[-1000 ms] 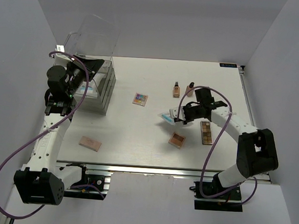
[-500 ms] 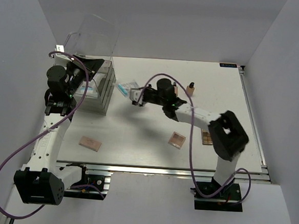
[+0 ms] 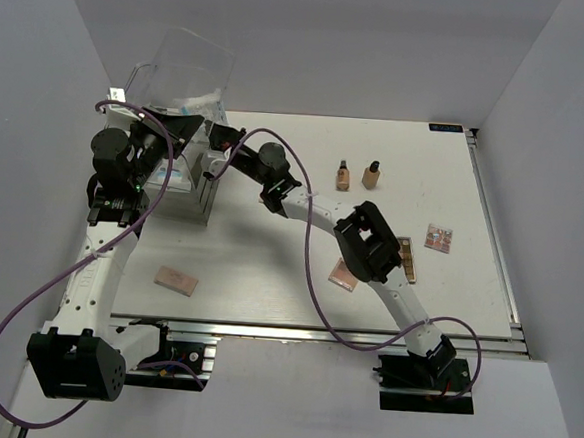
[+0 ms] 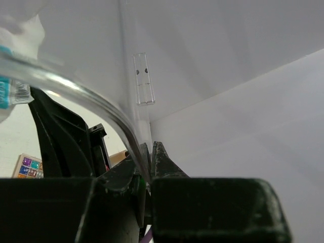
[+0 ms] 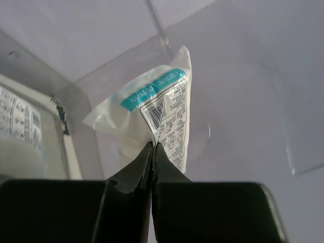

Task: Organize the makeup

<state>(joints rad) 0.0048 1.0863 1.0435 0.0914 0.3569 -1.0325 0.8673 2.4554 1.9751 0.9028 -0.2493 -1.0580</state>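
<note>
My right gripper [image 3: 214, 133] [image 5: 153, 145] is shut on a corner of the white-blue packet [image 5: 157, 101] and holds it over the open clear bin [image 3: 207, 178], under the raised lid [image 3: 187, 66]. My left gripper [image 3: 181, 131] [image 4: 150, 154] is shut on the edge of that clear lid [image 4: 91, 96] and holds it up. Two beige bottles [image 3: 343, 174] [image 3: 371, 173] stand at the back of the table. A square colourful palette [image 3: 438, 237] lies at the right. A long palette [image 3: 407, 262] and a peach compact [image 3: 344, 274] lie beside the right arm. Another peach compact [image 3: 176, 280] lies at the front left.
Another white-blue packet [image 3: 170, 175] [image 5: 17, 126] lies inside the bin. The right arm [image 3: 313, 205] stretches across the table's middle from front right to back left. White walls close in the table on three sides.
My right arm has swung from the right side across to the bin, carrying the packet up under the lid. The square palette at the right has come into view. The left arm has not moved.
</note>
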